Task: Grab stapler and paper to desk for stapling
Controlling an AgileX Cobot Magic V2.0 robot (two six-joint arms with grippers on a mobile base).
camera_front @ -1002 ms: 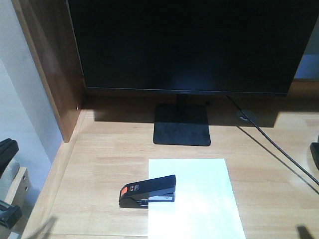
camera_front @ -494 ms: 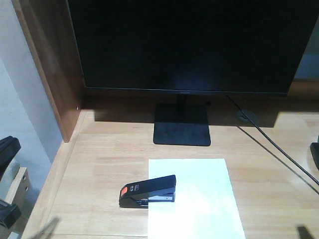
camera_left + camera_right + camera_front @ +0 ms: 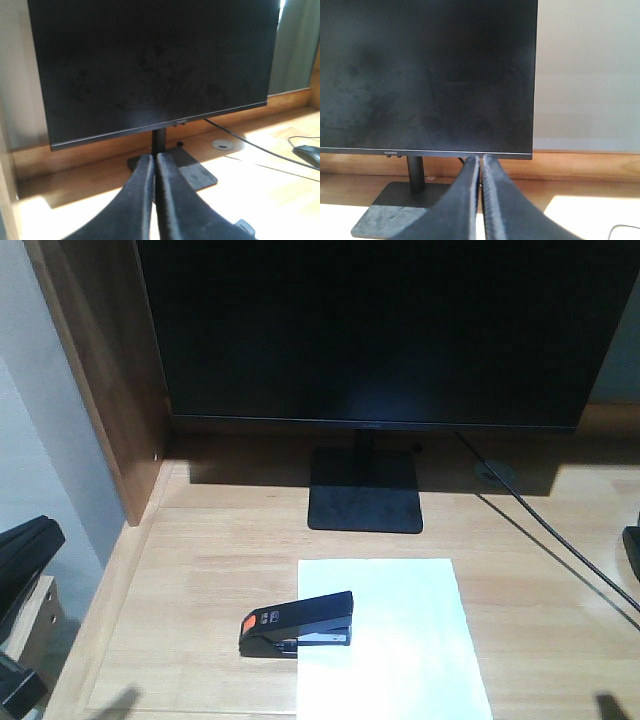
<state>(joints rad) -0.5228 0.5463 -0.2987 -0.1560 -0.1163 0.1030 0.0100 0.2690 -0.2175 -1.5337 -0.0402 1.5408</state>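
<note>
On the desk (image 3: pixel 200 570), near its front edge, the paper (image 3: pixel 400 640) lies flat in front of the monitor (image 3: pixel 380 330) stand. Across the sheet's left edge sits the stapler (image 3: pixel 297 622), its orange patch on the left and its right end over the paper. Both grippers are pressed together and empty: left gripper (image 3: pixel 154 159) and right gripper (image 3: pixel 481 160) each face the dark screen, well apart from the stapler.

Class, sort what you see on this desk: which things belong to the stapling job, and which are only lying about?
Job:
stapler, front end on the sheet's left edge
paper
desk

Lying about:
monitor on its stand
cable
grommet
</note>
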